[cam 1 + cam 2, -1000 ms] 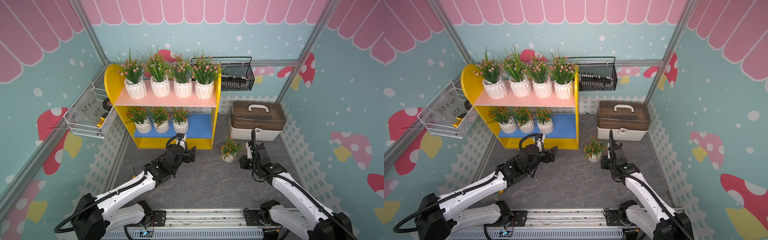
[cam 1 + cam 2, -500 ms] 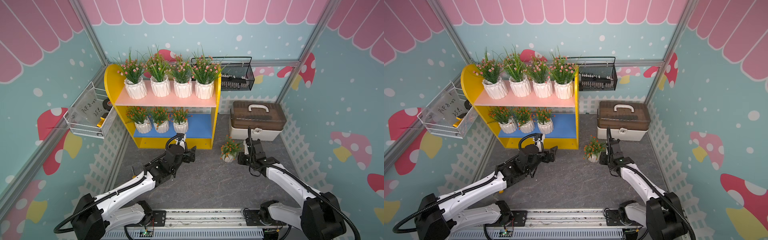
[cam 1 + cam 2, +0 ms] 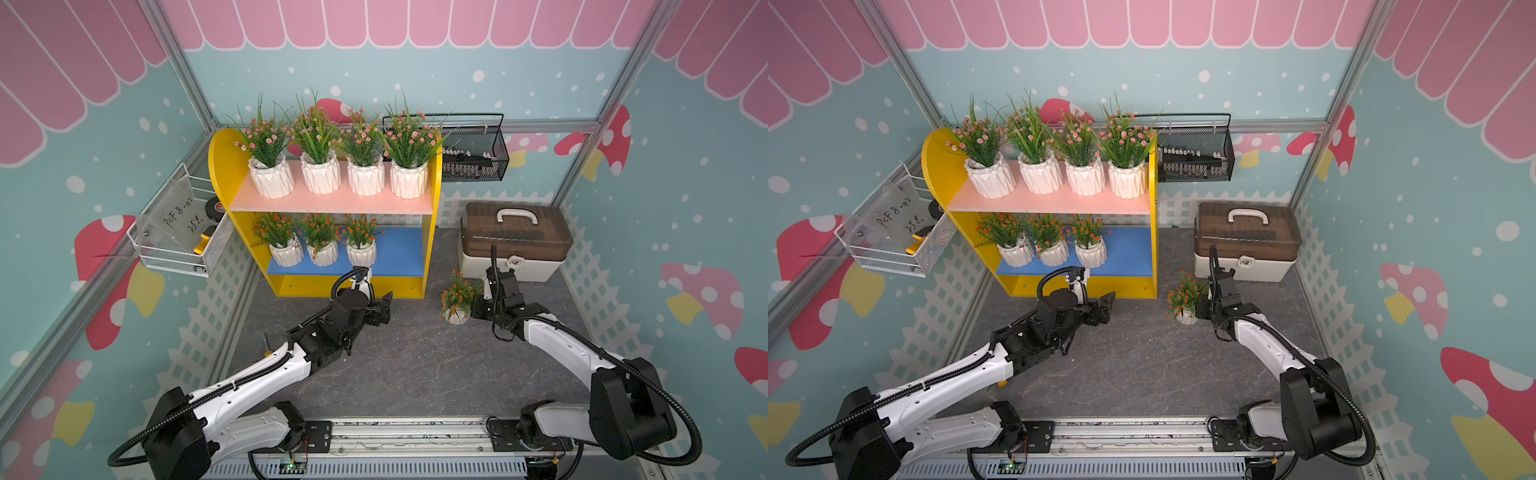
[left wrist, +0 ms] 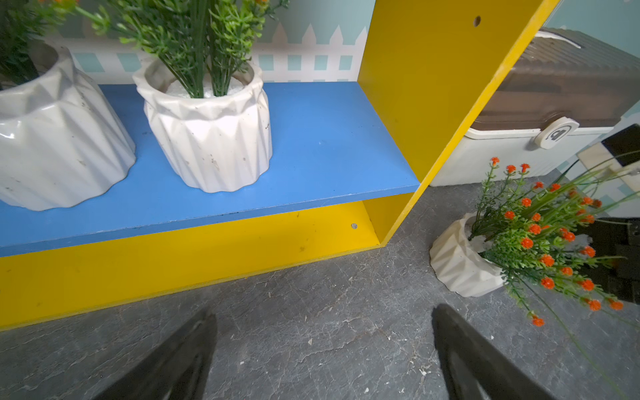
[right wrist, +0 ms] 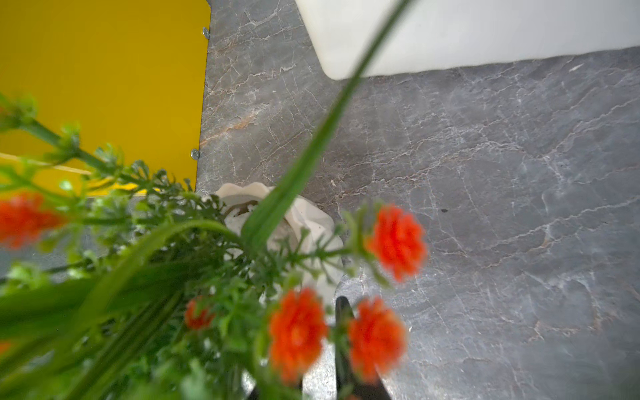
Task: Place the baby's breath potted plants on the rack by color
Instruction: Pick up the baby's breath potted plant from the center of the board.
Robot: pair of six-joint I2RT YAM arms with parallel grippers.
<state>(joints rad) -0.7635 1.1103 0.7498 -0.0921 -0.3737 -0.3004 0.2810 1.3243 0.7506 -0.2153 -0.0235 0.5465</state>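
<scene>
Now: orange-red potted plant (image 3: 456,301) on tabletop (image 3: 415,365), just right of rack (image 3: 432,232), stems leaning toward right gripper (image 3: 474,303). Its jaws look clamped on the stems. Right arm is nearer. Left gripper (image 4: 323,311) jaws apart, empty. Free slot on blue lower board (image 3: 401,251) lies to plant's left.

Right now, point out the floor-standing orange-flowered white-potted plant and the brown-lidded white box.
Orange-flowered white-potted plant (image 3: 455,318): in a top view, its pot.
Brown-lidded white box (image 3: 540,237): in a top view, its lid.

Overhead stereo pair; close wrist views
</scene>
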